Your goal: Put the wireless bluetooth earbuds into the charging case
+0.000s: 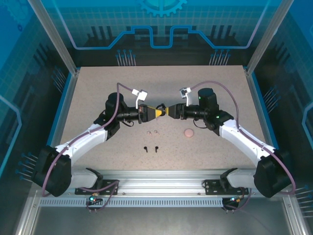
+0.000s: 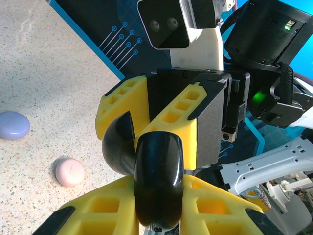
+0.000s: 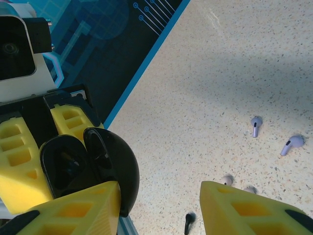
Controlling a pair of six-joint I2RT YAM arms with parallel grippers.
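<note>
The left claw (image 2: 157, 196) pinches the open black charging case (image 2: 156, 161) above the desk (image 1: 215, 88). The right claw (image 3: 159, 188) is spread, one finger maybe touching the lid. The lavender earbuds (image 3: 256, 126) and the black earbuds (image 1: 145, 148) lie on the desk.

speckled beige tabletop (image 1: 98, 88), thin blue strip (image 1: 62, 105) down its left edge, blue back wall (image 1: 161, 34) with circuit-line art, gear logo (image 1: 162, 6) up top, 2 slanted metal posts (image 1: 51, 34) at the far corners, ribbed aluminium rail (image 1: 161, 188) along the near edge
</note>
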